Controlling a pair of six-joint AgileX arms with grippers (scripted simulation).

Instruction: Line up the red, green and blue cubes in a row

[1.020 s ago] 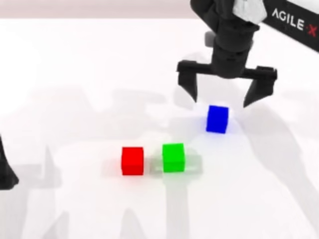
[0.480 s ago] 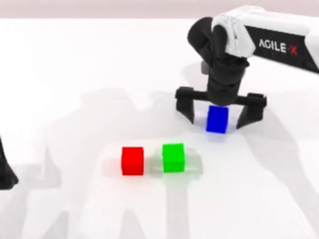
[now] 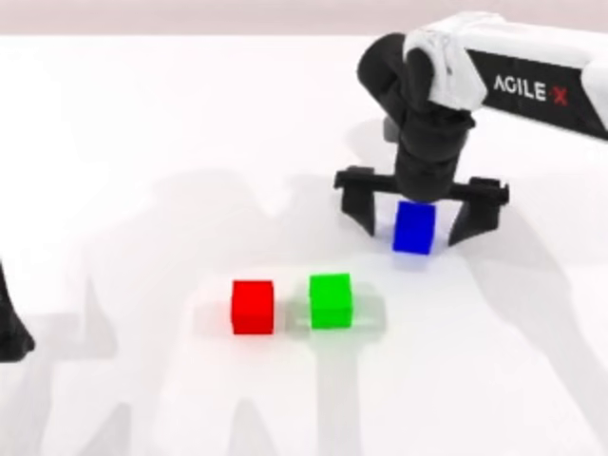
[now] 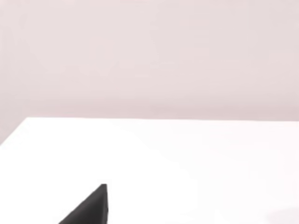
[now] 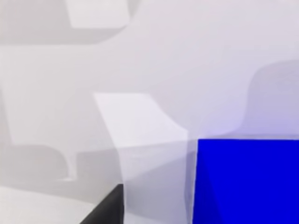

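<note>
A: Start with the biggest thing. Where does the white surface (image 3: 142,142) leave us?

B: It carries all three cubes. The right arm (image 3: 503,66) reaches in from the top view's right, and its right gripper (image 3: 415,220) is low over the blue cube (image 3: 415,227). The left arm (image 3: 11,328) is parked at the left edge, doing nothing; I cannot tell how its fingers stand.

A: And the right fingers (image 3: 359,201)?

B: Spread wide, one on each side of the blue cube with a clear gap on both sides. Nothing is pinched yet. The cube sits roughly midway between them, resting on the surface.

A: So the step in hand is the grasp?

B: I judge so. To do it well, the fingers should close evenly so both pads meet opposite flat faces together; if one arrives first, the cube could slide or twist. The wrist view shows the cube's blue face (image 5: 247,182) very near, so the height already looks about right.

A: Where must it go afterwards?

B: The red cube (image 3: 253,306) and green cube (image 3: 331,300) sit just beside each other, apart from the fingers, towards the near edge. The blue one belongs beyond the green, in line, at similar spacing. Lift clear first, so the green is not nudged.
</note>
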